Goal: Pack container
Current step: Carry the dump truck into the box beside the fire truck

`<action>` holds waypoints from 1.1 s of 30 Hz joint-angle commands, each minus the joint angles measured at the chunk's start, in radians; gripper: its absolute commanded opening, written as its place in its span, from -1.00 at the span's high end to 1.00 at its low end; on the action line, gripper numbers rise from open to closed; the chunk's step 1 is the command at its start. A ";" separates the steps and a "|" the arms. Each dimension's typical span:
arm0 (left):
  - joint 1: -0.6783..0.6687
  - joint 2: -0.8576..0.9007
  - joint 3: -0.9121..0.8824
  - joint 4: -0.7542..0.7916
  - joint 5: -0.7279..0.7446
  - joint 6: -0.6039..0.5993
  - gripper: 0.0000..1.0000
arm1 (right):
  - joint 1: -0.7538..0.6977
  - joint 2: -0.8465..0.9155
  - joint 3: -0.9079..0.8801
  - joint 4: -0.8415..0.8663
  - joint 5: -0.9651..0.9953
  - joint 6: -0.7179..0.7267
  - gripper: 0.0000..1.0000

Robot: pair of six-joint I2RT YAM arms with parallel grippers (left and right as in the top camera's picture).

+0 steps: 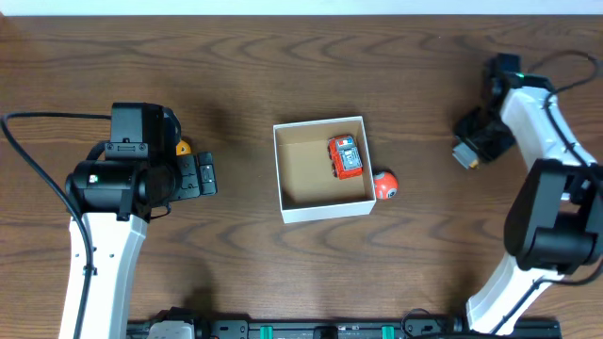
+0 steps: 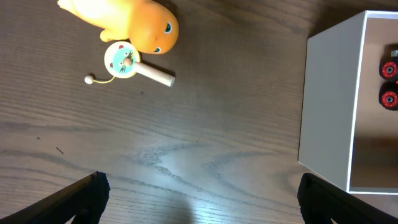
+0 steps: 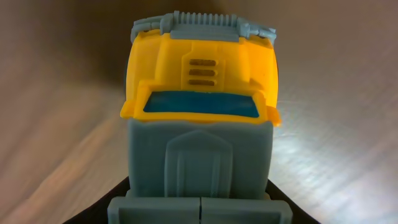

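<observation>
**Position.** The container (image 1: pixel 320 209) stands mid-tabletop (image 1: pixel 236 75), between the two arms. One red toy car (image 1: pixel 345 156) lies inside it against the right wall. A round orange toy (image 1: pixel 383 185) lies outside, just beside the lower right corner.

**Grippers.** The right gripper (image 1: pixel 468 151) is judged to be clamped on a yellow and grey toy truck (image 3: pixel 199 112), well apart from the container. The contact pads are hidden behind the truck, so the depth of the hold cannot be confirmed. The left gripper (image 2: pixel 202 183) is seen with its fingers spread wide and nothing between them. An orange animal toy (image 2: pixel 124 22) and a small rattle drum (image 2: pixel 127 62) lie ahead of it.

**Risks noted.**
- The truck could slip or rotate in transit if it is held only at one end.
- The truck could be set down on the red toy car, or be caught on the rim, if it is released too near the right wall.
- The light cardboard container could be pushed off position by a low approach from either arm.
- The round orange toy could be knocked and rolled away.
- The thin rattle drum stick may be hard to pinch off the tabletop.
</observation>
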 commanded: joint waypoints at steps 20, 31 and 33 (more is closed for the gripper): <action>-0.001 0.002 0.020 0.001 0.003 -0.002 -0.96 | 0.780 -0.296 0.045 0.126 0.011 -0.307 0.97; -0.001 0.002 0.020 0.000 0.003 -0.002 -0.96 | 0.803 -0.067 0.045 0.154 0.011 -0.281 0.97; -0.001 0.002 0.020 0.000 0.003 -0.002 -0.96 | 0.790 -0.050 0.045 0.166 0.011 -0.281 0.90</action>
